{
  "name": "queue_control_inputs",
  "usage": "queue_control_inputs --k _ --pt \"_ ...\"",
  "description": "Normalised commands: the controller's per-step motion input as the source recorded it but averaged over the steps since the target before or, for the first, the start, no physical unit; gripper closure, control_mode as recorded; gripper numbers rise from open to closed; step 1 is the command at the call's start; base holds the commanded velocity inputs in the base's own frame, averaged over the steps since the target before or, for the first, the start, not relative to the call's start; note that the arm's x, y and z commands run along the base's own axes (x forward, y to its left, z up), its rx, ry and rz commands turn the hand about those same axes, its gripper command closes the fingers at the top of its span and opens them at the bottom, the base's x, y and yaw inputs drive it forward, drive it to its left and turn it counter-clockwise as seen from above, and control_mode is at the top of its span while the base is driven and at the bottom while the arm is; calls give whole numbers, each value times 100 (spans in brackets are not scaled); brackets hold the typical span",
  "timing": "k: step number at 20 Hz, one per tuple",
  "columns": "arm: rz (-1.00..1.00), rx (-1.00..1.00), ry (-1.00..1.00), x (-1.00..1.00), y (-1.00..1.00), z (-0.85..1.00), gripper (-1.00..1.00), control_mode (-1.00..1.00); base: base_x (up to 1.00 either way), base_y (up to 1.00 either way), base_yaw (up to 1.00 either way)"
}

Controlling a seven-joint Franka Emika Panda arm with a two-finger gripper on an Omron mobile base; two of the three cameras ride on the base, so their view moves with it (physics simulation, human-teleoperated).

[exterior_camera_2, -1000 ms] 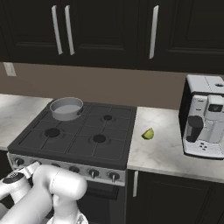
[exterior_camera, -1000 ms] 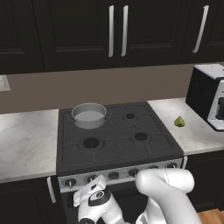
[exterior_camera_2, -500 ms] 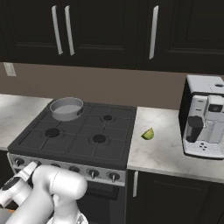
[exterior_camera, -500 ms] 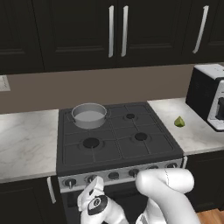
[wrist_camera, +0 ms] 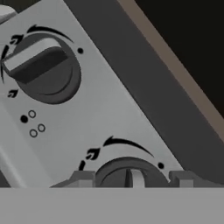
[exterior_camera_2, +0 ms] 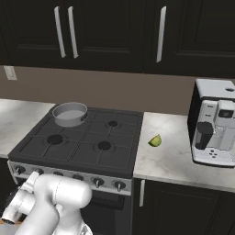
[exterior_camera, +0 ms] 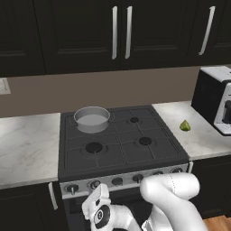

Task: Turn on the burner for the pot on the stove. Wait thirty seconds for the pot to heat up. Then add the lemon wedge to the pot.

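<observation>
The silver-grey pot [exterior_camera: 91, 119] [exterior_camera_2: 69, 114] stands on the back left burner of the black stove [exterior_camera: 122, 146] [exterior_camera_2: 85, 143]. On the counter to the right of the stove lies the lemon wedge [exterior_camera: 185, 125] [exterior_camera_2: 155, 140]. My gripper [exterior_camera: 99, 193] [exterior_camera_2: 32, 178] [wrist_camera: 131, 180] is low, up against the silver knob strip at its left end. It is open, with one fingertip [wrist_camera: 81, 178] on each side of a dark knob [wrist_camera: 130, 173] and a gap to the knob's ridge. A second knob [wrist_camera: 43, 65] sits beside it in the hand view.
A coffee machine [exterior_camera_2: 215, 126] [exterior_camera: 219, 101] stands on the right counter. Dark wall cabinets hang above, with marble counter [exterior_camera: 27, 149] to the left of the stove. The arm's white elbow [exterior_camera: 173, 189] hangs in front of the oven door.
The hand has crept slightly rightward along the knob strip and its fingers have narrowed a little. Pot and lemon wedge have not moved.
</observation>
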Motion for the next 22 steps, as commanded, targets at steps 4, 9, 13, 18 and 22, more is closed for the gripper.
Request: queue_control_inputs --k 4,9,13,18,22 --pt "57 -9 20 0 0 -33 100 -100 0 0 0" --pt "51 -6 17 0 0 -18 100 -100 0 0 0" --pt "2 0 0 0 0 0 -100 -100 0 0 0" --pt "0 0 0 -7 0 0 -100 -100 0 0 0" --pt "0 0 -8 -46 0 19 -100 -100 0 0 0"
